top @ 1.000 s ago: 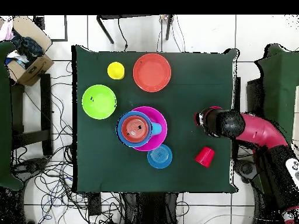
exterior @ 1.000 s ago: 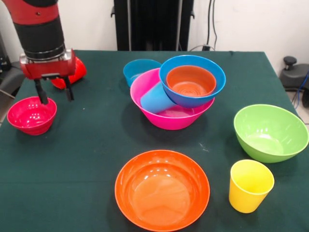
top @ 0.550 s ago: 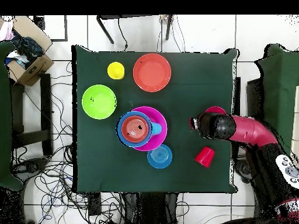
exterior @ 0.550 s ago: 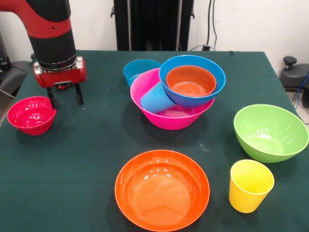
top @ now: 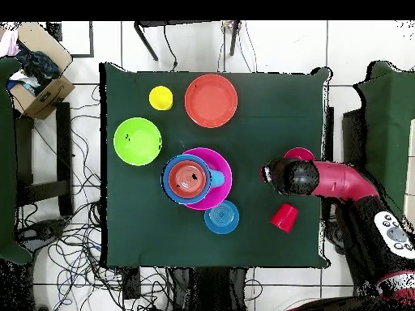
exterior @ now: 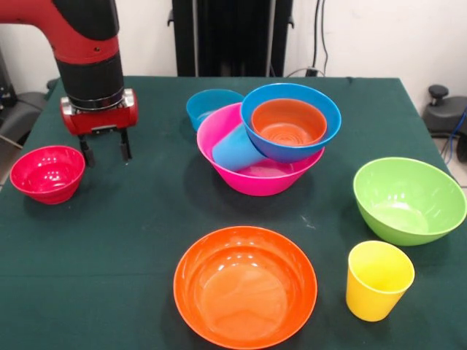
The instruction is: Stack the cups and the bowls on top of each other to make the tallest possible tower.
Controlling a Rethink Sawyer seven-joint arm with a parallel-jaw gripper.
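The tower's base is the large pink bowl (exterior: 252, 179) (top: 224, 193). A light blue cup (exterior: 235, 148) lies tilted inside it, and the large blue bowl (exterior: 321, 138) (top: 169, 182) leans on its rim with the small orange bowl (exterior: 288, 122) (top: 189, 178) nested inside. My gripper (exterior: 106, 150) hangs open and empty, just right of the small red bowl (exterior: 47, 173) (top: 301, 152) and clear of it. The small blue bowl (exterior: 210, 106) (top: 221, 217) sits behind the pink one. The red cup (top: 284, 217) shows only in the overhead view.
The large orange bowl (exterior: 244, 286) (top: 211, 100), green bowl (exterior: 408, 200) (top: 137, 141) and yellow cup (exterior: 378, 281) (top: 160, 98) stand apart on the dark green table (exterior: 131, 233). A cardboard box (top: 40, 81) sits on the floor beside the table.
The gripper has moved from over the small red bowl toward the middle of the table, staying open. The red bowl stays where it was.
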